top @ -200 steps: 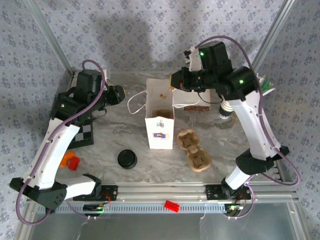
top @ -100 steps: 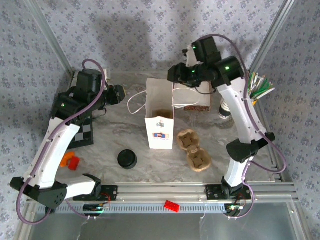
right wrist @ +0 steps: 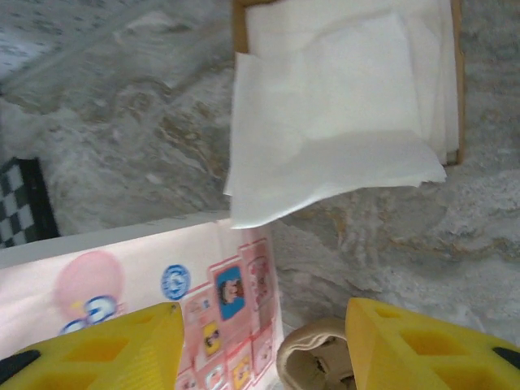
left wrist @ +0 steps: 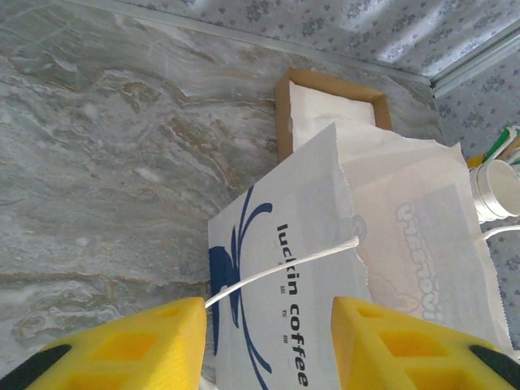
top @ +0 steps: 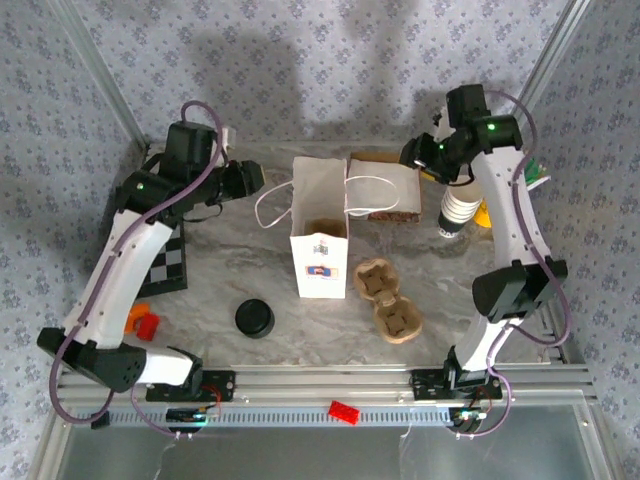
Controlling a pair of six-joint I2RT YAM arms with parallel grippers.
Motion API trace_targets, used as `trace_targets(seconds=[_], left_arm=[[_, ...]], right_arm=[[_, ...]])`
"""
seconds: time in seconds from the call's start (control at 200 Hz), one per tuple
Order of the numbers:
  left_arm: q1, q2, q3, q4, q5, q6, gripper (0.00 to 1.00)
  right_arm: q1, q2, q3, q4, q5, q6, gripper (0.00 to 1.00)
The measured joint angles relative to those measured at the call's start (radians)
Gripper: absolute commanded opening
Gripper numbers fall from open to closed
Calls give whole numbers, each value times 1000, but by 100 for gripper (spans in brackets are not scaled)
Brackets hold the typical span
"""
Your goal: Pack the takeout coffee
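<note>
Both sets of jaws are about half open and grip nothing.

In the left wrist view, the yellow fingers (left wrist: 122,345) of the left jaws frame a white paper bag (left wrist: 309,187) lettered "luckin coffee". The bag's white cord handle (left wrist: 284,270) crosses the gap between them. Whether it touches either finger I cannot tell.

In the right wrist view, the fingers (right wrist: 422,345) of the right jaws sit over a pale bag with pink cartoon print (right wrist: 146,301). A brown box of white napkins (right wrist: 349,81) lies beyond it, with one napkin drooping over the box's edge. Part of the cardboard cup carrier (right wrist: 313,361) shows between the fingers.

From above, the left jaws sit at the rear left of the white paper bag. The right jaws are at the rear right, near the napkin box.

The takeout coffee (top: 254,318) stands on the marble surface (top: 450,280) toward the near edge, left of the white paper bag. It is well apart from both jaws and from the cup carrier, which lies just right of that bag. A stack of white cups (top: 456,212) stands upright beside the right arm (top: 510,220).
</note>
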Motion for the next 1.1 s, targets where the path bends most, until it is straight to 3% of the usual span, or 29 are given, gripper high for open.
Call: trace_targets(seconds=[0.365, 0.595, 1.099], left_arm=[[0, 19, 0, -3, 31, 0, 45], [0, 19, 0, -3, 27, 0, 45], [14, 16, -17, -1, -16, 19, 46]], right_arm=[[20, 62, -208, 97, 75, 102, 57], [64, 104, -304, 209, 112, 203, 64], [144, 158, -380, 382, 195, 382, 63]])
